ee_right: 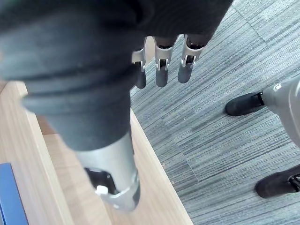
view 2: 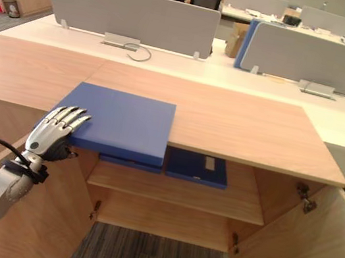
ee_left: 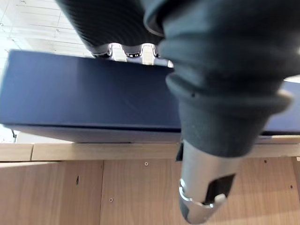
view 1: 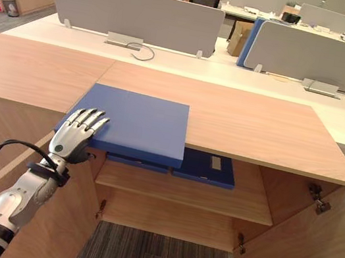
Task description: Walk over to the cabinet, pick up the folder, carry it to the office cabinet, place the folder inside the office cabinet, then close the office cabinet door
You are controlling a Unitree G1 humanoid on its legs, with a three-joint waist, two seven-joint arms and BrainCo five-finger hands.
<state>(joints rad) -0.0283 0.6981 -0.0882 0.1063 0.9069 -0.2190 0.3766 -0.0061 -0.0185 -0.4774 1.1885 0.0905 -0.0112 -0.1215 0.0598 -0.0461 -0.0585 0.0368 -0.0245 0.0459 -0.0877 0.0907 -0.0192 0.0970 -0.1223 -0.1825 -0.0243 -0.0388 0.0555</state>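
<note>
Left hand [view 1: 77,133] rests on folder [view 1: 140,123]; its wrist view shows thumb [ee_left: 201,187] below.

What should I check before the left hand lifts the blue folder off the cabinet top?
1. Left hand on the folder: ok, straight fingers lie on its near left corner.
2. Grasp closed: not ok, the thumb is not curled round it.
3. Folder overhangs the cabinet top: ok.
4. Cabinet doors open: ok.
5. Room on the shelf: ok, bare beside the other folders.
6. Right hand free: ok, open above the carpet.
</note>
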